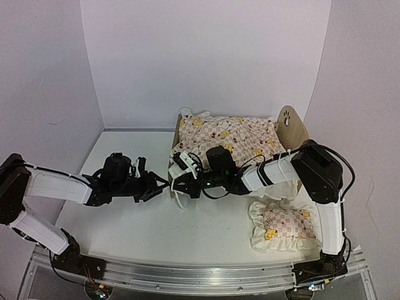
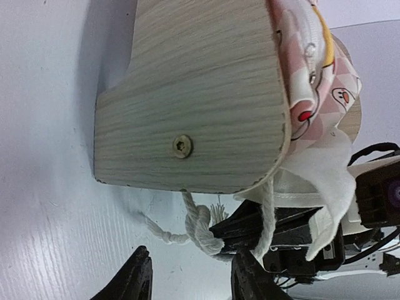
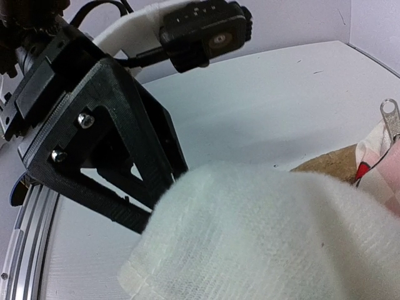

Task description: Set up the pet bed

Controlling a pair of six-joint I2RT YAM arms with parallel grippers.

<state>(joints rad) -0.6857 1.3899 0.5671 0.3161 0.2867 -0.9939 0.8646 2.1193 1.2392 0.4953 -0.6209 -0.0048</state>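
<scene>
Pet bed (image 1: 292, 132) stands toward the back of the table (image 1: 125, 234), right of centre and crosswise to me. Its rounded headboard (image 1: 289, 125), with a paw-print cutout, is at the right end, and its low footboard (image 2: 187, 94) is at the left end. A frilled cartoon-print quilt (image 1: 228, 134) lies over the bed and covers its base, with the white frill (image 2: 325, 187) spilling past the footboard. The matching pillow (image 1: 280, 226) lies flat on the table on the near side of the bed, apart from it and close to my right arm. My left gripper (image 1: 156, 184) hovers low over the table just left of the footboard. Its fingers are parted with nothing between them, and they point at the board's outer face, where a single screw (image 2: 182, 145) shows in the pale wood. A white cotton cord (image 2: 200, 228) with a knot hangs at the board's lower edge, between my left fingertips and the wood. My right gripper (image 1: 180, 178) reaches in from the right along the near side of the bed to the same footboard corner, close to the left one but not touching it. Its jaws are closed. The quilt's white frill drapes over them and fills the lower part of the right wrist view, so I cannot tell whether any cloth is pinched there. A metal zipper pull (image 3: 389, 115) shows at the right edge of that view.
</scene>
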